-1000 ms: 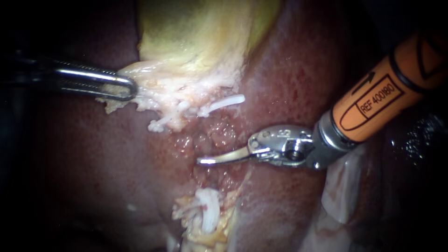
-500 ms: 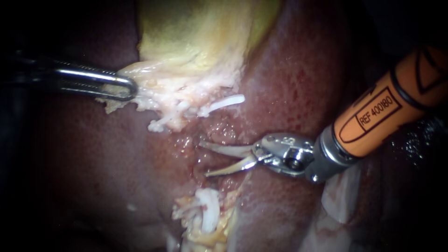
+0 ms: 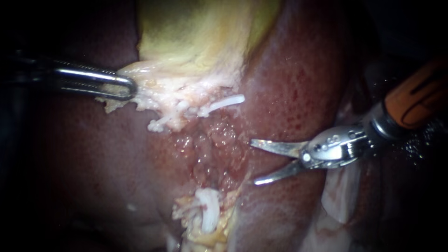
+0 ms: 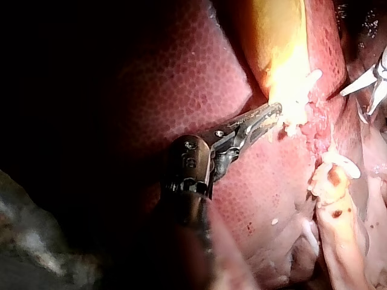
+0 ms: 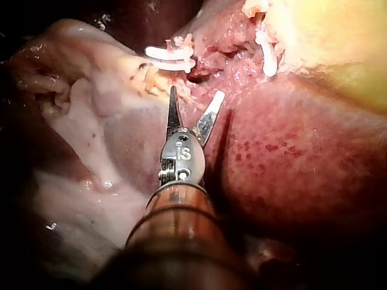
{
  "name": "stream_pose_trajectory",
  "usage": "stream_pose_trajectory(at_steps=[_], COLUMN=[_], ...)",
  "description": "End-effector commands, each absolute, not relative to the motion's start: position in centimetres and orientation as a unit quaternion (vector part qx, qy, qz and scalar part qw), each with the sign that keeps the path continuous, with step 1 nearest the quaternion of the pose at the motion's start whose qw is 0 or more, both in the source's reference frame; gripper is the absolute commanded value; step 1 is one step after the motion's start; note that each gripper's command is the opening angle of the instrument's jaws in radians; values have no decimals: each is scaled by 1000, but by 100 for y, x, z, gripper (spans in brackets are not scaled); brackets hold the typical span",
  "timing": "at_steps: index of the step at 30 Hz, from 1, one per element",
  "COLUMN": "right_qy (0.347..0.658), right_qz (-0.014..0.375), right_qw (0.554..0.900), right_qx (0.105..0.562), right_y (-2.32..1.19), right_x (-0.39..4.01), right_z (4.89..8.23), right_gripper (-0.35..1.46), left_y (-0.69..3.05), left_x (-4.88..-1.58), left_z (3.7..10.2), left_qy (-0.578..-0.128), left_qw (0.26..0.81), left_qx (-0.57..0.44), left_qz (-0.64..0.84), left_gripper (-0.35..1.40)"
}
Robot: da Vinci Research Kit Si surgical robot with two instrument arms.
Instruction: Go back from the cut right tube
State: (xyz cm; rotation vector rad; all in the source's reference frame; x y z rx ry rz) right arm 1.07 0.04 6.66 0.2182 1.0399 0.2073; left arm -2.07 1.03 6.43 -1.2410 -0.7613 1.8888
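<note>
1. The right instrument (image 3: pixel 254 162) comes in from the right with its two blades spread wide, gripping nothing. Bare liver (image 3: pixel 289 84) shows in the gap between them.
2. The blade tips stand at the right edge of the raw red patch (image 3: pixel 214 149), just beside it.
3. The cut tube (image 3: pixel 205 111) lies in two parts, one above the raw patch and one below it.
4. The upper stump (image 3: pixel 186 114) hangs at the ragged pale lower edge of the gallbladder (image 3: pixel 196 37), and a white clip (image 3: pixel 228 100) sticks out to its right.
5. The lower stump (image 3: pixel 186 212) carries a second clip (image 3: pixel 210 212) and sits near the view's lower edge.
6. Between the stumps the raw patch lies open, and the blades are apart from both ends.
7. The left instrument (image 3: pixel 119 86) reaches in from the left, jaws clenched on the gallbladder's pale edge — well apart from the right instrument.
8. In the right wrist view the spread blades point toward the clips ahead without touching them.
</note>
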Motion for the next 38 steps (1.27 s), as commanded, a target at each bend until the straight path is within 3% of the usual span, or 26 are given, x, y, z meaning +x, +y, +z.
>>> stream_pose_trajectory(at_steps=[1,12,26,38], right_qy=[490,469,469,470], right_qz=[92,113,113,112], right_qw=[861,871,871,871], right_qx=[99,89,89,91], right_y=[7,37,37,36], right_x=[103,71,69,70], right_z=[663,638,636,635], right_gripper=[145,145,145,145], left_y=[102,96,67,66], left_x=[-207,-213,-256,-260], left_z=[644,653,703,706], left_qy=[-296,-292,-296,-299], left_qw=[370,370,352,348], left_qx=[-483,-484,-479,-480], left_qz=[736,738,747,748], left_gripper=[-35,-35,-35,-35])
